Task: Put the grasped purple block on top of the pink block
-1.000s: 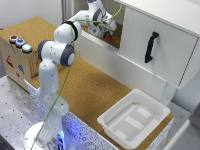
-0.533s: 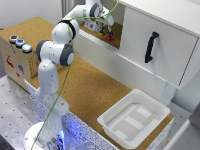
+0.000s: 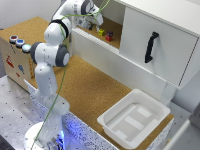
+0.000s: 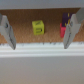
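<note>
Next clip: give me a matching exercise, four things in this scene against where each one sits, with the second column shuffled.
1 white tray
2 black handle
3 yellow-green block
4 round buttons

A on the white cabinet door
B on top of the wooden box
C on the cork table
D in front of the open gripper

Pairs: 1-C, 2-A, 3-D, 4-B

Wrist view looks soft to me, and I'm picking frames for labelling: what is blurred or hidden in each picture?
Wrist view: blurred throughout; claw fingers smeared, yellow-green block fuzzy, purple block and pink block half hidden behind a finger. Exterior view: soft, blocks tiny, blue glow at the robot's base.
</note>
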Controlling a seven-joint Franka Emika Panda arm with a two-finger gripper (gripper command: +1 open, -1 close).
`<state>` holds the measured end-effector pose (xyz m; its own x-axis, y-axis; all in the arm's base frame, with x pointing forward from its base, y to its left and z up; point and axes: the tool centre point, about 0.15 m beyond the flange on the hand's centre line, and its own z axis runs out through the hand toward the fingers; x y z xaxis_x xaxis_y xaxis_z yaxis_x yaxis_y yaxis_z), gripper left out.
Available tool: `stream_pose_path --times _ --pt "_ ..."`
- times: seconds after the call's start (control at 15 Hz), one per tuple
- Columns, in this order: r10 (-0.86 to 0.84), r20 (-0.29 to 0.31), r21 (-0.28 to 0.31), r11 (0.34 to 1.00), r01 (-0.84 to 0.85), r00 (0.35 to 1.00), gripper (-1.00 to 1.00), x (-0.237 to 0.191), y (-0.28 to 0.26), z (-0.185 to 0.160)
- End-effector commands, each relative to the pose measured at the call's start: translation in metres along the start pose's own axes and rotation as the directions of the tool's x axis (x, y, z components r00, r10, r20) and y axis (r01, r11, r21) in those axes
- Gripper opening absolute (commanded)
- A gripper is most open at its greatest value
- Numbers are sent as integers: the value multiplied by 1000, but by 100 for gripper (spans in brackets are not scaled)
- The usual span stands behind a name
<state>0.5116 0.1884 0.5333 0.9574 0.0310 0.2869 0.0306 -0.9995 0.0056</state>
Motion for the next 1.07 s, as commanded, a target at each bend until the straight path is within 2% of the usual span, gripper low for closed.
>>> stream_pose_path --times 0.0,0.27,0.53,0.6,0.67,0.73,0.87,0.93,1.0 --pt "-57 -97 70 996 64 994 100 -96 -3 40" --pt "-78 -69 64 995 82 995 100 -134 -15 42" --pt "-113 -81 64 991 119 990 100 -163 -65 23" --pt "-104 -79 80 991 110 991 100 -169 -75 20" --pt "-85 -60 90 992 90 995 100 -177 -84 20" --pt "-49 -46 139 989 55 998 100 -185 -90 19" --pt "-56 -7 129 990 56 998 100 -202 -106 27" --pt "-45 15 149 988 42 999 100 -211 -111 30" --pt "-57 27 136 989 53 998 100 -221 -118 32"
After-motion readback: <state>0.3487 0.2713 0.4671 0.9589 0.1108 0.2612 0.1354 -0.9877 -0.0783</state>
